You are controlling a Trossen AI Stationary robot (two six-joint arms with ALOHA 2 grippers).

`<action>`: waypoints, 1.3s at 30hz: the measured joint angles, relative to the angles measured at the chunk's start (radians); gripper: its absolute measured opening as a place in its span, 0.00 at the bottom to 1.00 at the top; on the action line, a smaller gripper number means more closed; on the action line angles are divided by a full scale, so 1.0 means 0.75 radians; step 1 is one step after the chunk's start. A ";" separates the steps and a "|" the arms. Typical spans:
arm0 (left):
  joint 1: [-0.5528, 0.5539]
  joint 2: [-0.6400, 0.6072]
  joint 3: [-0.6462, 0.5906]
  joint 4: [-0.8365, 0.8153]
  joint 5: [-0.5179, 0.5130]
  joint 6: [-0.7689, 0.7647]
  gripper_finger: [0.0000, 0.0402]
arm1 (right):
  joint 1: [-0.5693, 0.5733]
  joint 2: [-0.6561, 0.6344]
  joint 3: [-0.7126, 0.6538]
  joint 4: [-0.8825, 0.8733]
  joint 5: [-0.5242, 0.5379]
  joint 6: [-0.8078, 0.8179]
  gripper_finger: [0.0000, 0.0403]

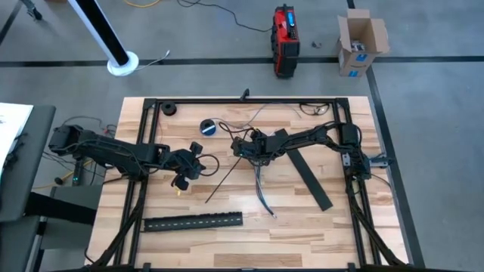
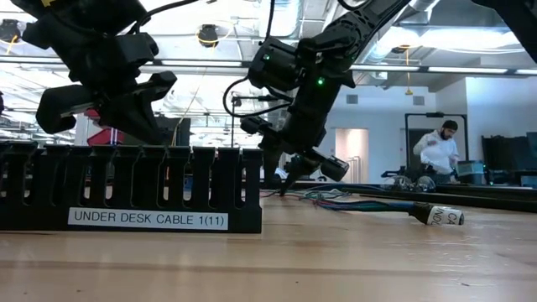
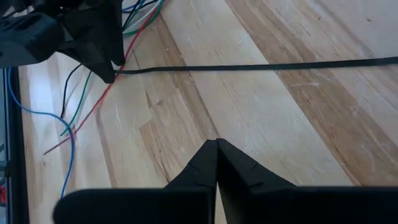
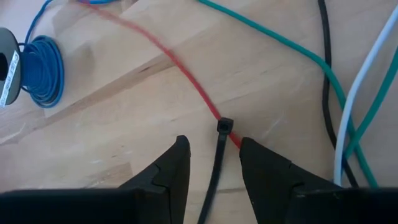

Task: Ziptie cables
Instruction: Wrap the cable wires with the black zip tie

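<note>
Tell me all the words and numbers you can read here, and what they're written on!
"UNDER DESK CABLE 1(11)": white label on the black slotted strip, low view.
White tag on a cable end, low view: letters, too small to read.
Label on the blue wire spool, right wrist view: too blurred.
Cardboard box and red case, high view: print too small.

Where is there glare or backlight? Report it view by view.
Low view: bright ceiling lights behind leave the left arm and right arm as dark silhouettes; high view: even light, no glare on the table; both wrist views: evenly lit wood, no glare.
</note>
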State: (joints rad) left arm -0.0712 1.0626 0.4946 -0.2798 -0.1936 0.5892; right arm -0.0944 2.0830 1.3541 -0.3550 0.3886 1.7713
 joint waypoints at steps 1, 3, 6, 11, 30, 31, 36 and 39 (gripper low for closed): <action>0.000 0.000 0.000 0.000 0.000 0.000 0.00 | 0.001 0.000 0.000 0.000 -0.001 0.001 0.33; 0.000 0.000 0.000 -0.001 0.000 -0.002 0.00 | 0.000 0.000 0.000 0.003 -0.003 0.000 0.33; 0.000 0.000 0.000 -0.001 0.000 -0.002 0.00 | 0.003 0.000 -0.002 0.023 -0.004 -0.005 0.33; 0.000 0.000 0.000 -0.001 0.000 -0.003 0.00 | 0.020 0.001 -0.002 0.110 -0.001 -0.047 0.33; 0.000 0.000 -0.001 -0.002 -0.001 -0.014 0.00 | 0.042 0.001 -0.002 0.015 -0.001 -0.024 0.33; 0.000 0.000 -0.001 -0.002 -0.001 -0.014 0.00 | 0.038 0.001 -0.002 0.014 -0.001 -0.027 0.33; 0.000 0.000 -0.001 -0.002 -0.001 -0.014 0.00 | 0.020 0.001 -0.002 0.037 -0.004 -0.055 0.33; 0.000 0.000 -0.001 -0.003 -0.001 -0.014 0.00 | 0.016 0.040 0.002 0.090 -0.012 -0.060 0.33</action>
State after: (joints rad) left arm -0.0715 1.0626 0.4942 -0.2818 -0.1940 0.5785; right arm -0.0825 2.1127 1.3553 -0.2874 0.3797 1.7261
